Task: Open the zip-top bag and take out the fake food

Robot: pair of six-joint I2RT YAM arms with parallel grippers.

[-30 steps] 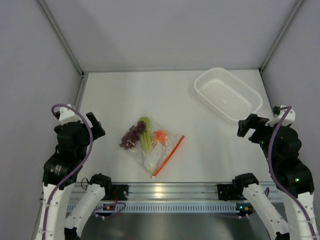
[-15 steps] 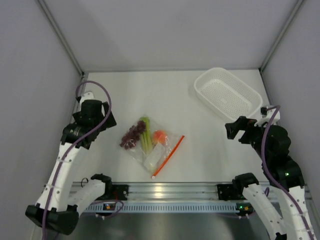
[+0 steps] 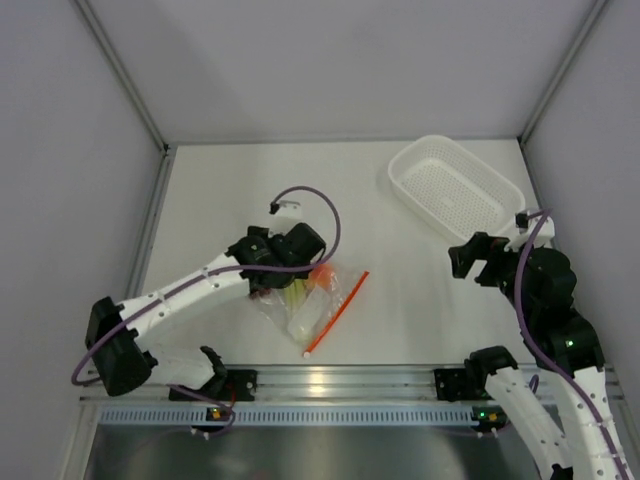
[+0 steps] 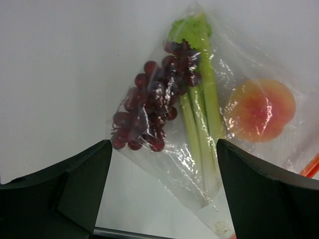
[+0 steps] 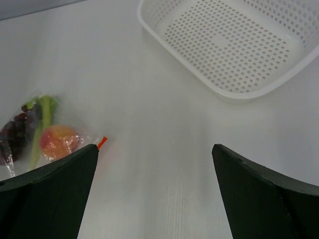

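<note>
one zip-top bag (image 4: pixel 172 167), three fake food pieces (image 4: pixel 154 109) — left hand (image 4: pixel 163 144), right hand (image 5: pixel 154 147) released

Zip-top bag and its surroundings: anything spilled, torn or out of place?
Nothing stands out. The zip-top bag lies flat on the table with the grape bunch, green stalk and orange fruit all inside; the white basket sits upright and empty.

purple grapes (image 4: pixel 154 109), green stalk (image 4: pixel 201 102), white perforated basket (image 5: pixel 224 40)

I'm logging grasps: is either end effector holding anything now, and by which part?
Nothing is held. The left end effector hovers open above the zip-top bag, with nothing between its fingers. The right end effector is open too, away from the bag.
</note>
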